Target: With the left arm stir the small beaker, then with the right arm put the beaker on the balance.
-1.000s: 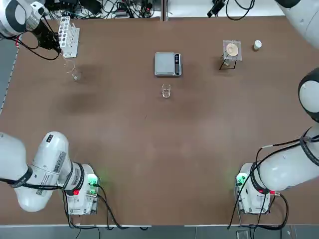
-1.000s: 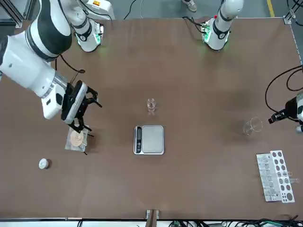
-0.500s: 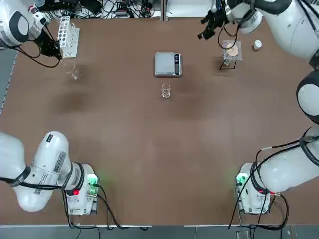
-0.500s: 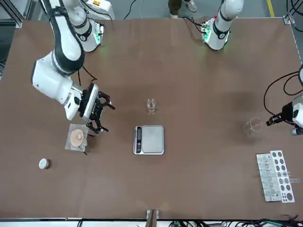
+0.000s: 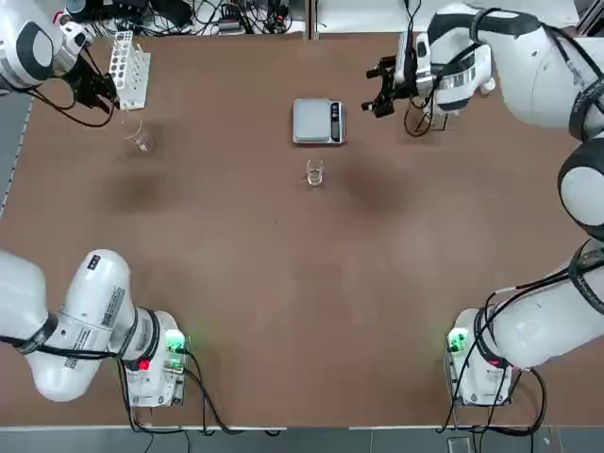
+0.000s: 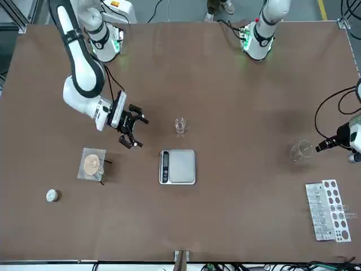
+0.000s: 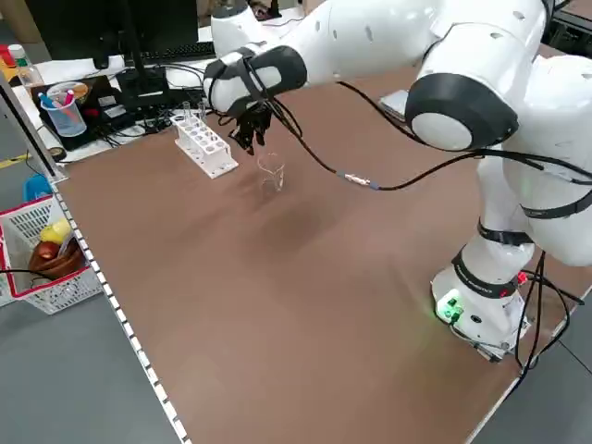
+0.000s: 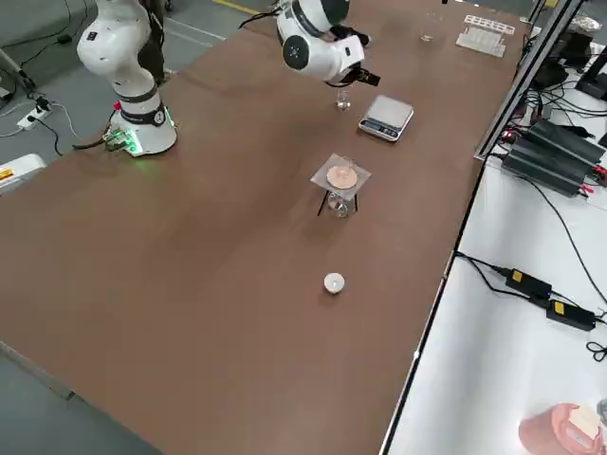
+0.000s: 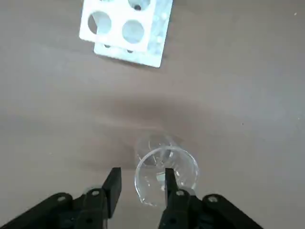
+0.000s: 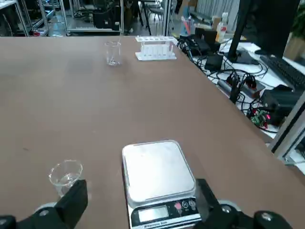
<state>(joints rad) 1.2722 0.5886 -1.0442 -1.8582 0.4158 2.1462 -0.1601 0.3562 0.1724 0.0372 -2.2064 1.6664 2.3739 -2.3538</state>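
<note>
1. Overhead, we see the small beaker (image 5: 314, 173) standing upright on the brown table (image 5: 283, 274), just short of the balance (image 5: 318, 122) and apart from it. The right end effector (image 5: 380, 87) hangs beside the balance with its fingers spread and nothing between them. The left end effector (image 5: 97, 92) sits at the far left corner, next to a white tube rack (image 5: 128, 68) and above a clear glass vessel (image 5: 141, 138).
2. From across the table, we find the right end effector (image 6: 135, 131) between the small beaker (image 6: 180, 125) and a small stand with a tan disc (image 6: 92, 164); the balance (image 6: 178, 166) lies flat, its pan bare. A small white cap (image 6: 52, 195) rests near the table's corner.
3. From the left side, our left end effector (image 7: 248, 137) hovers just over the glass vessel (image 7: 271, 172), close to the tube rack (image 7: 205, 146).
4. From the right side, the tan-disc stand (image 8: 340, 182) and the balance (image 8: 386, 117) stand well apart.
5. At the left wrist, we see the left end effector (image 9: 139, 180) partly spread, empty, one finger (image 9: 168, 183) overlapping the vessel's rim (image 9: 166, 168).
6. At the right wrist, the right end effector's fingers (image 10: 76, 198) stand wide, framing the balance (image 10: 159, 179), with the small beaker (image 10: 66, 176) beside it.
</note>
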